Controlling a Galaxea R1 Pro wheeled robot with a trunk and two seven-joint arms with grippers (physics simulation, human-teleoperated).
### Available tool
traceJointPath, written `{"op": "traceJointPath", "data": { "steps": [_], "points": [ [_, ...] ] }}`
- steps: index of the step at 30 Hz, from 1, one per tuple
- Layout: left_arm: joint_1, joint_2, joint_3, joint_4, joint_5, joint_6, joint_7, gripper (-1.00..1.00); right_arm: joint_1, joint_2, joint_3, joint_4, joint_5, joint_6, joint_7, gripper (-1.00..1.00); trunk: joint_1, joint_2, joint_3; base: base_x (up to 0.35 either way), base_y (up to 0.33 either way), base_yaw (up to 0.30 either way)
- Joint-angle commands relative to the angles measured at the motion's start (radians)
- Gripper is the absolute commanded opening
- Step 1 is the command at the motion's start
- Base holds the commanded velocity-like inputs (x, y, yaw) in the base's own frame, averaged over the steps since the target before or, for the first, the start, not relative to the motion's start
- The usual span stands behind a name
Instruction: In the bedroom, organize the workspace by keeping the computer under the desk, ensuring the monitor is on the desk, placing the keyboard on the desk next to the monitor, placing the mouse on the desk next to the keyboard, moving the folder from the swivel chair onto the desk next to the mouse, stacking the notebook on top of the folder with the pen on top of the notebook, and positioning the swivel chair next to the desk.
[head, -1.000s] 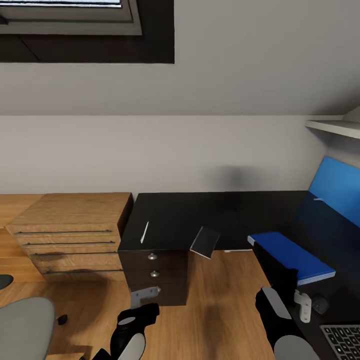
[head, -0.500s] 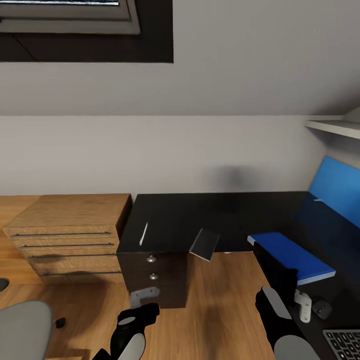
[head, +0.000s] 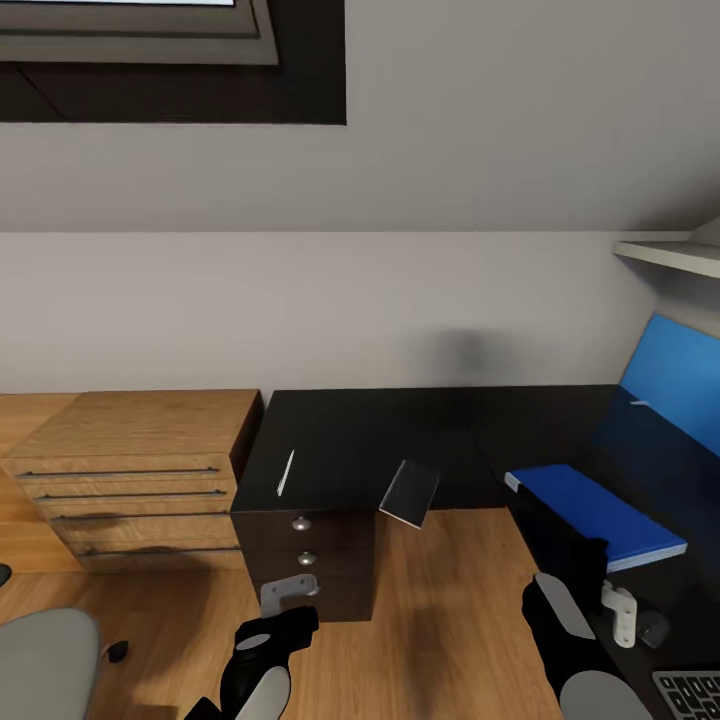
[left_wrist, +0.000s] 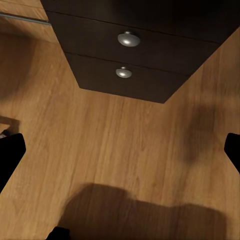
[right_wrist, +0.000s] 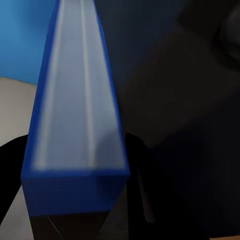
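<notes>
The right jaws (head: 625, 622) are clamping the folder (head: 597, 514), its long axis running away over the table (head: 360, 440), while the left jaws (head: 288, 592) are hanging open, empty.

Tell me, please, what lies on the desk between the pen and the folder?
In the head view, the notebook lies between the pen and the folder, overhanging the desk's front edge.
</notes>
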Motion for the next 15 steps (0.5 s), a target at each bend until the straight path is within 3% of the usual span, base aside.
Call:
{"op": "traceJointPath", "data": {
  "steps": [1,8,15],
  "points": [
    [-0.001,0.001,-0.002,-0.001,0.006,0.003,0.008,1.0,-0.001,0.001,-0.002,-0.001,0.001,-0.001,-0.003,-1.0,0.0,-0.001,-0.001,0.0,0.0,-0.043],
    [-0.001,0.001,-0.003,-0.011,0.006,0.003,0.005,1.0,-0.001,0.0,-0.001,-0.003,0.003,-0.002,-0.002,-1.0,0.0,-0.001,-0.001,0.0,0.0,-0.012],
    [-0.001,-0.001,0.001,-0.096,0.007,0.003,0.014,1.0,-0.001,-0.001,-0.001,-0.006,0.003,-0.001,-0.007,-1.0,0.012,-0.022,-0.011,0.0,0.0,0.0]
  ]
}}
